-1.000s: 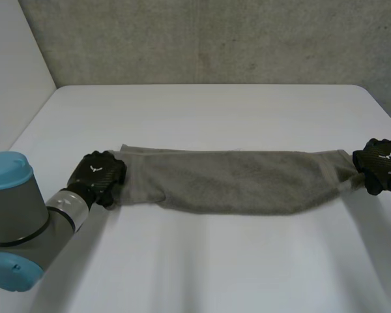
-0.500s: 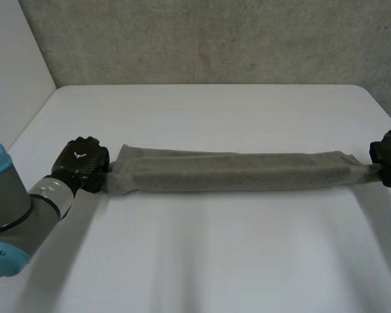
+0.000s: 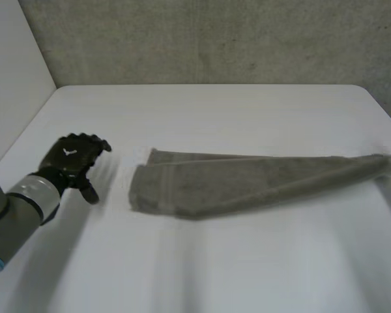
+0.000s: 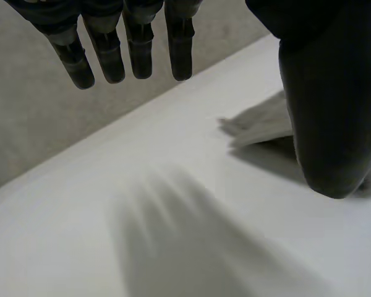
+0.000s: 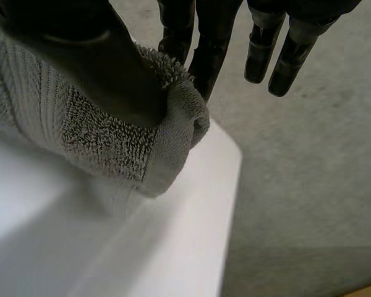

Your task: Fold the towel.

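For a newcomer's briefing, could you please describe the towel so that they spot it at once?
Across the white table runs a long grey towel, a narrow folded band from the middle to the robot's right side. It is the only cloth there: the right hand pinches one end, and the open left hand is apart from the other.

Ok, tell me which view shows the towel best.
Head view: the towel lies stretched along the table. The right wrist view shows one end pinched in the right hand; the left wrist view, a corner beside the open left hand.
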Action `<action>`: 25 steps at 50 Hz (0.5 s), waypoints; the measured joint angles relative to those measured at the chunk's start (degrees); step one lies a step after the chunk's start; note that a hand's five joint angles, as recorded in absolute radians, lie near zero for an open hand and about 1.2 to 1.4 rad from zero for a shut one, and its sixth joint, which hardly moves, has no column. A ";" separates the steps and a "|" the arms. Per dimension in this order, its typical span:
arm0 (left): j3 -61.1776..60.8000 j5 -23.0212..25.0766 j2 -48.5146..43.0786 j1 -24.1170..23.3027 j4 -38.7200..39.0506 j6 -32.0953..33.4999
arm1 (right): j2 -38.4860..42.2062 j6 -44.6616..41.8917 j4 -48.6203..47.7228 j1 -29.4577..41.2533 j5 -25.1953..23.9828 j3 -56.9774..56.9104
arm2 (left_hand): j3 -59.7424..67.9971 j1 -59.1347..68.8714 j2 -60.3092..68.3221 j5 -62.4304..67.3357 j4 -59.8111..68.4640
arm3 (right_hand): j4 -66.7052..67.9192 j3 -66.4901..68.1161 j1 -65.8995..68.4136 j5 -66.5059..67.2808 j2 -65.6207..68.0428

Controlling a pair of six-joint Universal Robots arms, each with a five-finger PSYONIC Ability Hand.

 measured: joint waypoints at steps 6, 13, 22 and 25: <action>0.00 0.13 2.69 1.45 0.03 -0.44 | -1.82 0.88 3.82 0.65 0.20 -6.74 | 0.00 0.00 0.00 0.00 0.00 | 0.00 0.00 0.01 0.00 0.00; 0.07 0.13 4.03 1.46 0.15 -0.64 | -3.69 3.07 5.14 9.89 1.65 -11.62 | 0.00 0.00 0.00 0.00 0.00 | 0.00 0.00 0.05 0.04 0.36; 0.24 -0.22 4.74 1.22 0.24 -0.98 | -0.62 3.45 2.87 33.40 6.58 -15.56 | 0.00 0.00 -0.02 -0.20 0.00 | 0.00 0.00 0.08 0.01 0.55; 0.16 -0.29 5.13 1.15 0.25 -1.54 | 2.94 2.88 0.35 43.04 8.61 -17.20 | 0.00 0.00 -0.02 -0.20 0.00 | 0.00 0.00 0.13 0.01 0.55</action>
